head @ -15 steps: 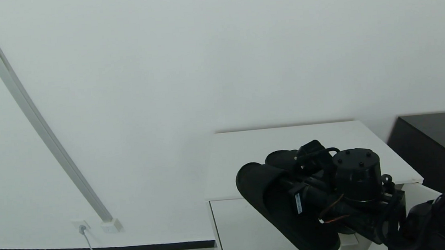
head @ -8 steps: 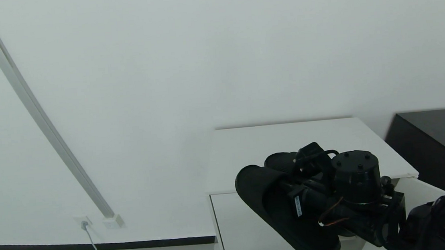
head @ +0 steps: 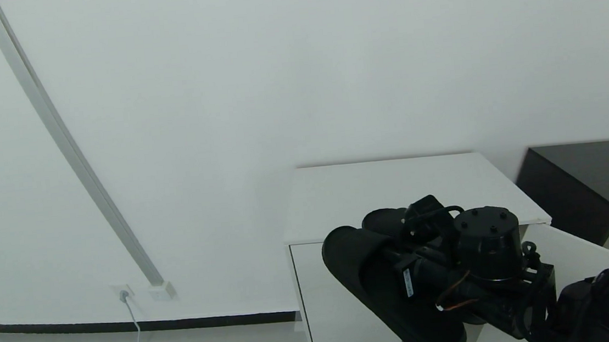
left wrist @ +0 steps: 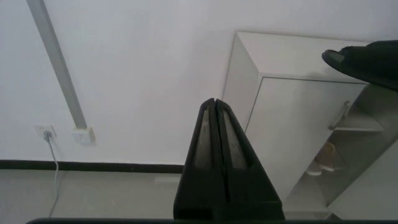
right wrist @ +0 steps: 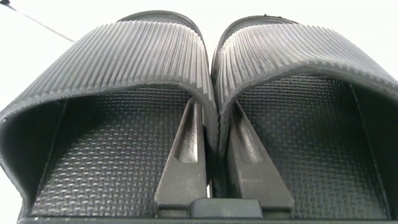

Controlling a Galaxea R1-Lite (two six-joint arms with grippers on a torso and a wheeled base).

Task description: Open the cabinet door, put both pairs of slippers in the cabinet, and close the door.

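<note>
1. The right tool (right wrist: 214, 124) pinched the pair of black slippers (head: 380, 280). One finger sat inside each slipper, and the two fingers squeezed the adjoining inner walls between them.
2. In the head view, we found the held pair at the lower right of the frame, in front of the white cabinet (head: 395, 196). The pair was tilted, with one rounded end raised toward the front edge of the cabinet top.
3. The cabinet door (head: 571, 252) stood swung open, right of the slippers in the head view.
4. The left wrist view showed a shelf (left wrist: 357, 129) inside the cabinet. A pale item (left wrist: 323, 158) lay lower down; we could not tell what it was.
5. The left tool (left wrist: 214, 143) had its two fingers pressed flat against each other. It hung apart from the cabinet, facing the wall.
6. At the left of the head view, a cable duct (head: 65, 148) ran down the wall to a socket (head: 123, 292). A dark unit (head: 586, 179) stood at the right edge.
</note>
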